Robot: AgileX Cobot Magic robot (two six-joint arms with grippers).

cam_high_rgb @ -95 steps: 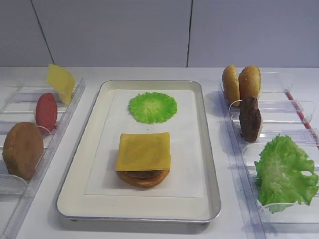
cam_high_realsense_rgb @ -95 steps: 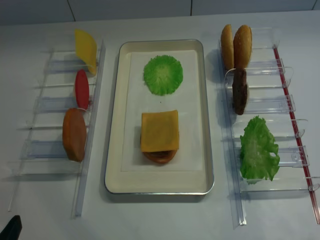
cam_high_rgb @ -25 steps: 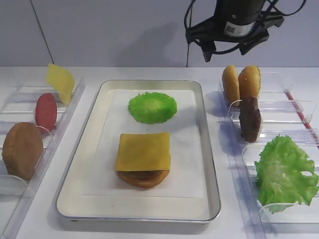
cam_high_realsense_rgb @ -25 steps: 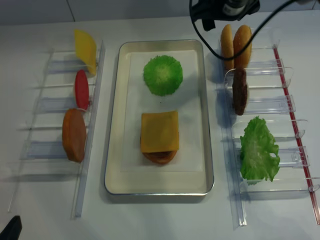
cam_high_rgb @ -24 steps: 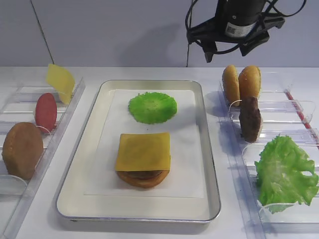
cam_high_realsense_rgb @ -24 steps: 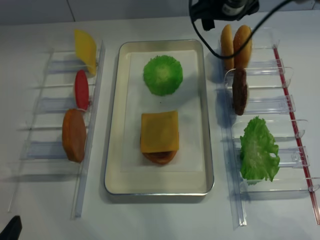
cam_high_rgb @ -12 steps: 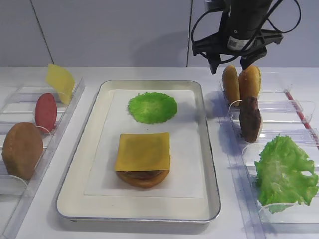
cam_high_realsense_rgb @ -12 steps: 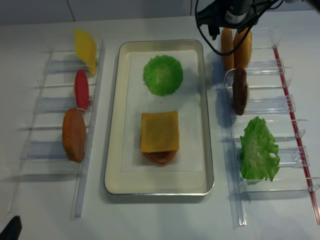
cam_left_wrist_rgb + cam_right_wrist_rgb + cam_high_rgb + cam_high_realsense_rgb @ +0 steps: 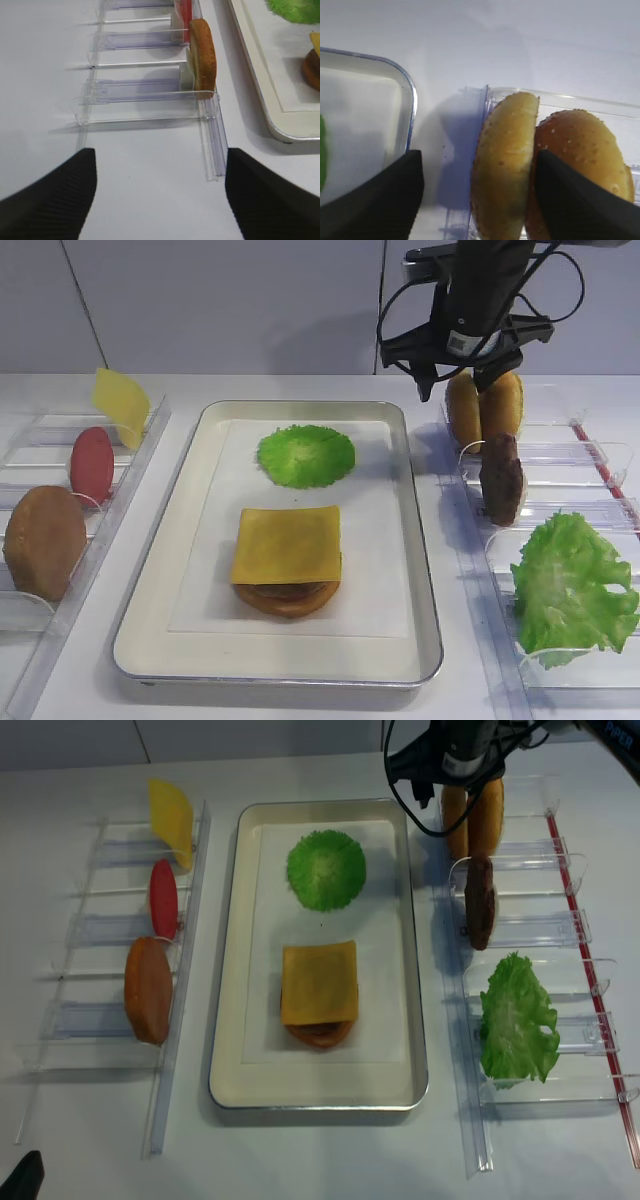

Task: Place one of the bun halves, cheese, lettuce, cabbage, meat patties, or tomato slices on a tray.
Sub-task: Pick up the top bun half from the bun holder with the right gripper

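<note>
Two bun halves stand on edge at the back of the right rack: a plain one [image 9: 462,410] [image 9: 505,170] and a sesame-dotted one [image 9: 501,405] [image 9: 580,155]. My right gripper [image 9: 455,385] [image 9: 477,200] is open and straddles the plain half. One finger sits in the gap between the two buns; the other stands clear on the tray side. The silver tray [image 9: 424,550] holds a green cabbage disc [image 9: 305,455] and a cheese slice [image 9: 287,543] on a patty and bun base. My left gripper [image 9: 157,195] is open over bare table.
The right rack [image 9: 600,455] also holds a meat patty [image 9: 501,480] and a lettuce leaf [image 9: 570,585]. In the left rack [image 9: 135,475] stand a cheese slice [image 9: 122,405], a tomato slice [image 9: 92,465] and a smooth brown disc [image 9: 45,540] [image 9: 202,57].
My right gripper has come down from above the rack onto the buns, and its jaws have narrowed a little around the plain half. Nothing else has moved.
</note>
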